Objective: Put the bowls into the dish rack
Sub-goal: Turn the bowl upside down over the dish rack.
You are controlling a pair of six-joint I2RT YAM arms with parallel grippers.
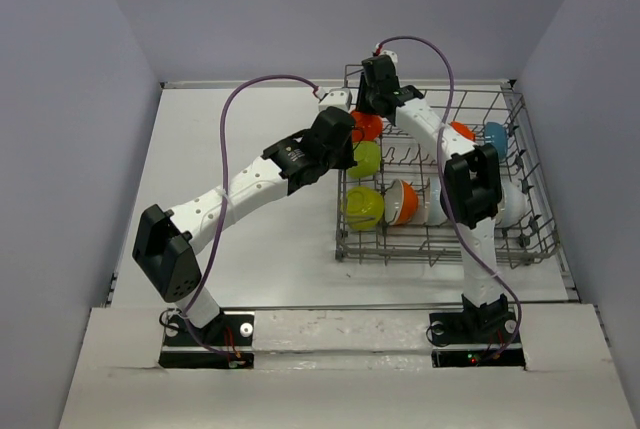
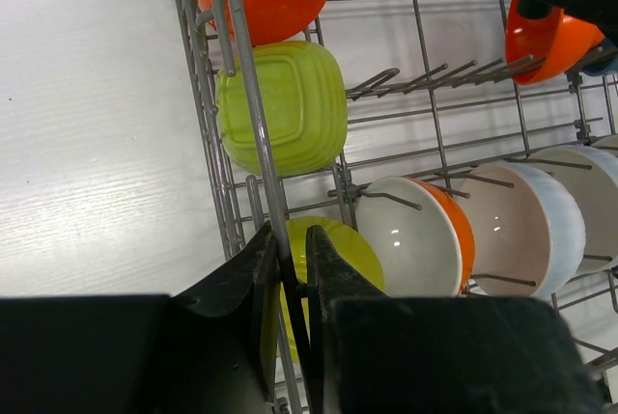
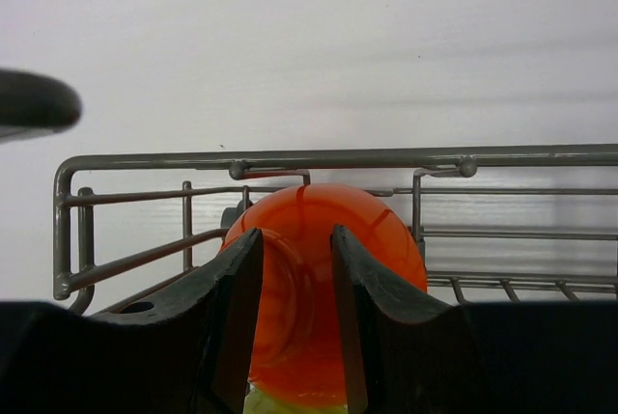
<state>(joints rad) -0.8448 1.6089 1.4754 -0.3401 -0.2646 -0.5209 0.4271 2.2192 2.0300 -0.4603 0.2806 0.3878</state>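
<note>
The grey wire dish rack (image 1: 440,258) stands right of centre. On edge in it are two yellow-green bowls (image 2: 285,105) (image 2: 340,252), an orange bowl with a white inside (image 2: 415,235), white bowls (image 2: 526,226), another orange one (image 2: 546,42) and a blue bowl (image 1: 495,136). My left gripper (image 2: 290,233) (image 1: 345,151) sits at the rack's left side, jaws nearly together with the rim wire (image 2: 241,47) between them. At the far left corner my right gripper (image 3: 295,235) (image 1: 370,107) is part open at an orange-red bowl (image 3: 323,211) (image 1: 367,127).
Bare white tabletop (image 1: 250,129) lies left of the rack. Grey walls enclose the table on three sides. The rack's upright tines (image 2: 425,71) and raised rim (image 3: 338,157) surround both grippers. The right arm (image 1: 470,184) reaches across the rack's middle.
</note>
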